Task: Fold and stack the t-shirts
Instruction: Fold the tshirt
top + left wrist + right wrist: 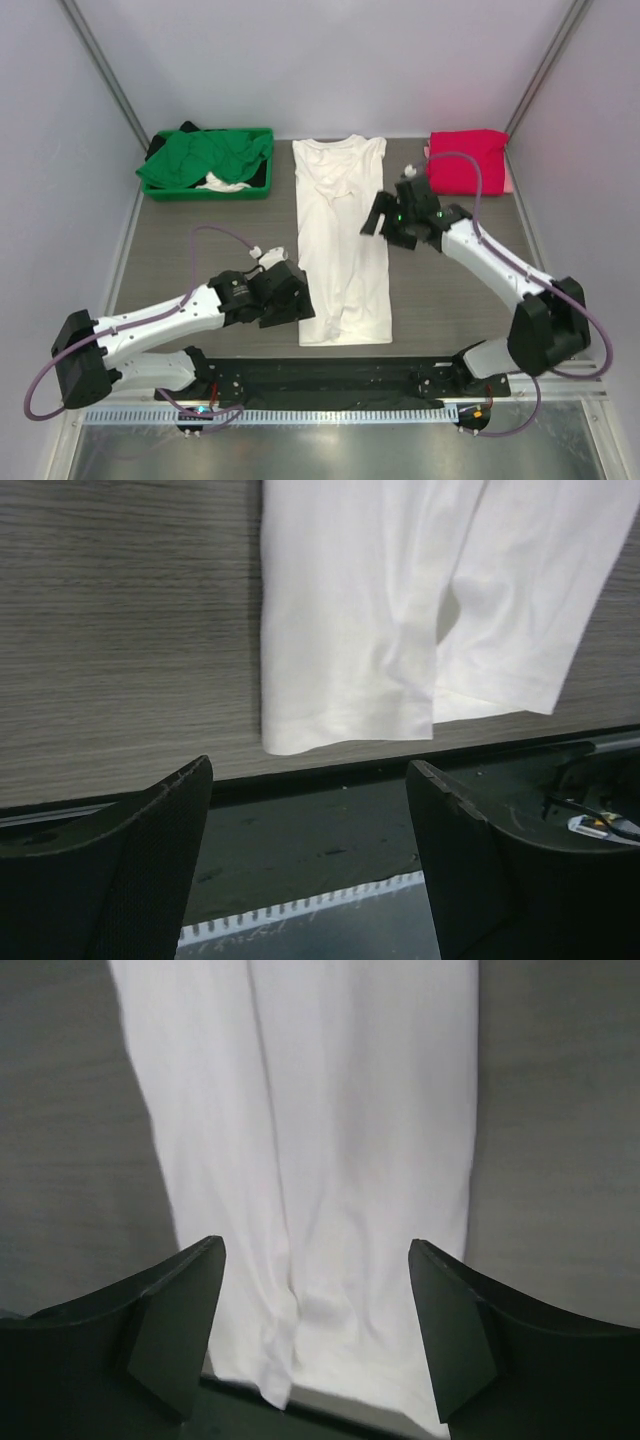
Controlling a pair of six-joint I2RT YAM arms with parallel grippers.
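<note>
**Inspection: white t-shirt laid as a narrow strip, both tools empty**

Nearest the arm bases, the left tool [288, 298] hangs just beside the hem corner of the white t-shirt [343, 240]. Its jaws stand apart with nothing between them. The left wrist view shows the hem lying in two overlapping layers close to the near edge of the surface [430, 310].

The garment lies flat along the centre of the surface, collar away from the arms and sides turned in. This reads as the lengthwise fold done, with the crosswise fold not yet made.

Further out, the right tool [380, 222] hovers at the shirt's right edge, beside its upper half. It is likewise spread wide and grips nothing. One tool near the hem and one further up suits lifting the strip, in my judgement.

At the far edge, a pink-red t-shirt [466, 160] sits folded at the right, probably the start of the stack. The green bin [205, 192] at the left holds a crumpled green t-shirt [205, 158] and other garments awaiting folding.
</note>
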